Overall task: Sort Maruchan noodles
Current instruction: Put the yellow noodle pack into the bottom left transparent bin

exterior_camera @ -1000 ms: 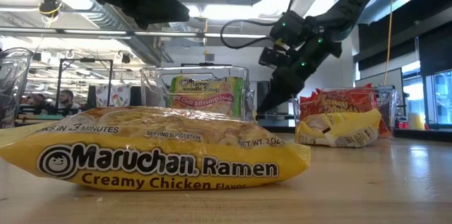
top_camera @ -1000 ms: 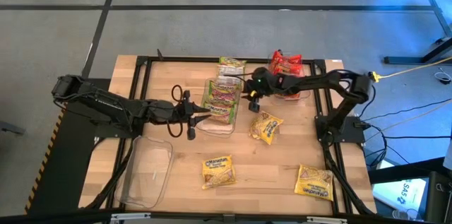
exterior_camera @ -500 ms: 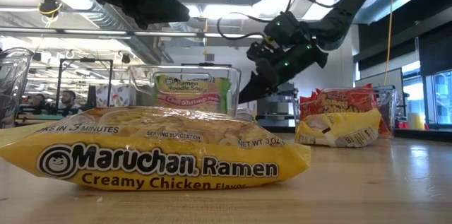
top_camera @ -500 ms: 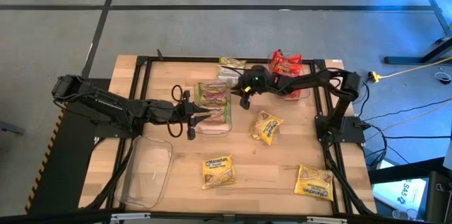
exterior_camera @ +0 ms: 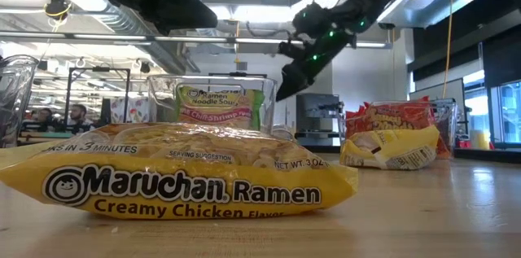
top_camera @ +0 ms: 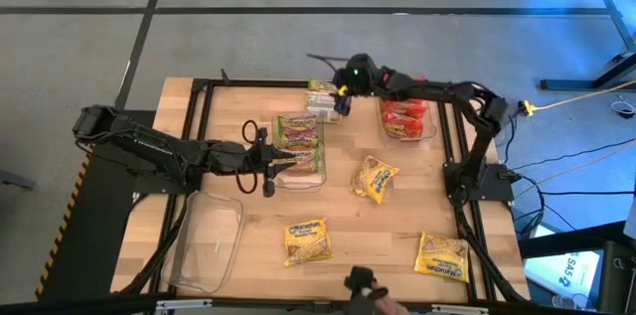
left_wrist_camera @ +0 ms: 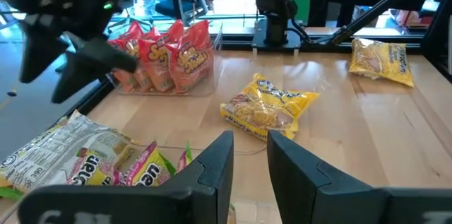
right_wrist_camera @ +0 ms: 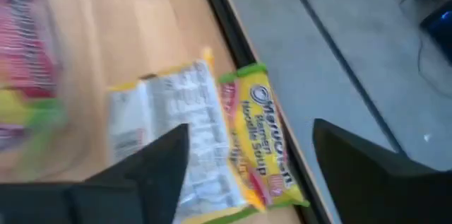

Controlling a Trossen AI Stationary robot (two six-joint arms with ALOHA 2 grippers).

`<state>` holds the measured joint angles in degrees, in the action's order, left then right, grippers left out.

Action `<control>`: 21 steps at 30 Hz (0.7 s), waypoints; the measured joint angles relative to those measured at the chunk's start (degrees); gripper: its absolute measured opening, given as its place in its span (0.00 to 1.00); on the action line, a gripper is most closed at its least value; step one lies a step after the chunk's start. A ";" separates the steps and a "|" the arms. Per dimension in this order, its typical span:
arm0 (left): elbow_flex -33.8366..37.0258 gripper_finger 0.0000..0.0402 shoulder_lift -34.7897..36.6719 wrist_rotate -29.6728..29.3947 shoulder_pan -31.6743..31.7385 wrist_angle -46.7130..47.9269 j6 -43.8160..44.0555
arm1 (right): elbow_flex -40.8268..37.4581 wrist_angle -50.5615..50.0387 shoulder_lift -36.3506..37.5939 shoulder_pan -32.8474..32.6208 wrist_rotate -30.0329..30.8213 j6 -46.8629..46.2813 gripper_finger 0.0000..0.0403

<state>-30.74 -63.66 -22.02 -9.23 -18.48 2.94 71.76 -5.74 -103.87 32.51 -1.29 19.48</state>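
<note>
Green Maruchan noodles (top_camera: 301, 134) lie in a clear bin (top_camera: 303, 178) at mid-table. My left gripper (top_camera: 286, 159) hangs slightly open above that bin, holding nothing. Two more green packets (top_camera: 324, 99) lie flat by the far edge. My right gripper (right_wrist_camera: 251, 128) hovers open above them, its fingers either side of the packet with its printed front up (right_wrist_camera: 265, 146), touching nothing. Red packets (top_camera: 404, 116) fill a second bin at the far right. Three yellow packets (top_camera: 375, 178), (top_camera: 308, 238), (top_camera: 442, 255) lie loose on the table. My left gripper comes level from the table's left and has nothing between its two fingers (left_wrist_camera: 212, 167). The bin stands flat on the table.
An empty clear bin (top_camera: 209, 240) stands at the near left. A black frame rail (top_camera: 258, 82) runs along the far edge beside the green packets. A dark object (top_camera: 360, 280) and a hand show at the near edge. In the low view a yellow packet (exterior_camera: 179, 177) fills the foreground.
My right gripper has left the right side of the bin with the green packets, risen and gone toward the far edge, and now hangs over the green packets there. The bin with the green packets has slid slightly toward the table's left.
</note>
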 joint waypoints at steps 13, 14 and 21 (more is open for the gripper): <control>0.00 0.20 0.00 -0.02 0.01 0.01 -0.04 | 4.65 -2.29 -13.07 4.05 -17.56 1.64 0.80; 0.00 0.20 0.00 0.01 0.10 0.02 -0.07 | 4.65 -2.37 -13.47 3.88 -16.79 2.01 0.80; 0.00 0.20 0.00 -0.01 1.58 0.02 -0.07 | 4.75 -3.72 -13.73 3.90 -14.96 3.31 0.78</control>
<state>-30.74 -63.66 -22.03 -7.66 -18.46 2.87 76.51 -9.46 -117.60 36.40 -16.25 22.79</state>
